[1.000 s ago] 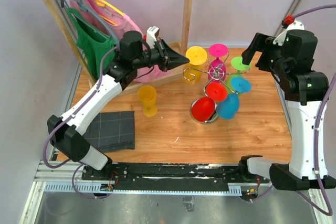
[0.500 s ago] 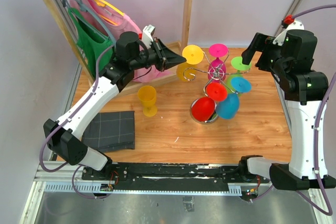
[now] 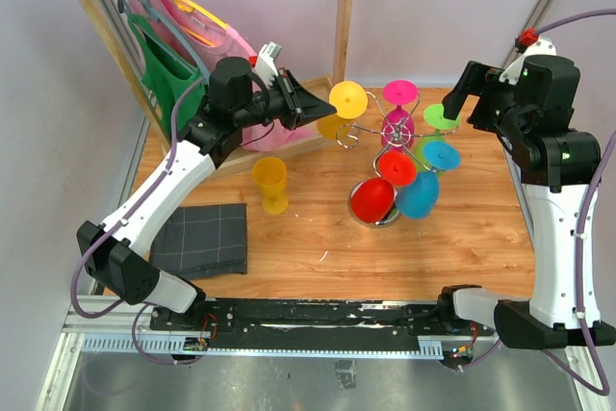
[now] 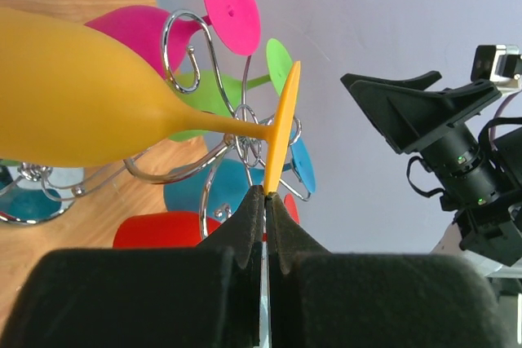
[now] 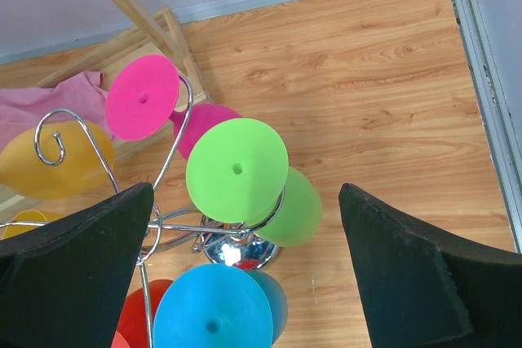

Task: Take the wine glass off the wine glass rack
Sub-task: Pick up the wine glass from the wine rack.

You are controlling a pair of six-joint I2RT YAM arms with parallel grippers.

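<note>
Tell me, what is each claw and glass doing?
left claw, shut on the yellow wine glass
yellow wine glass, upside down, held by its foot
right claw, open, holding nothing
green wine glass, hanging on the wine glass rack
wine glass rack, standing upright

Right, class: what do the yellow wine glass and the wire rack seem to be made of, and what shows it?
Yellow wine glass: probably plastic, opaque, matt, evenly coloured. Wine glass rack: likely chromed metal wire, shiny with mirror-like reflections.

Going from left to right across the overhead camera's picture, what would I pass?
green garment on a hanger → yellow cup on the table → yellow wine glass → pink wine glass → green wine glass → right arm
</note>
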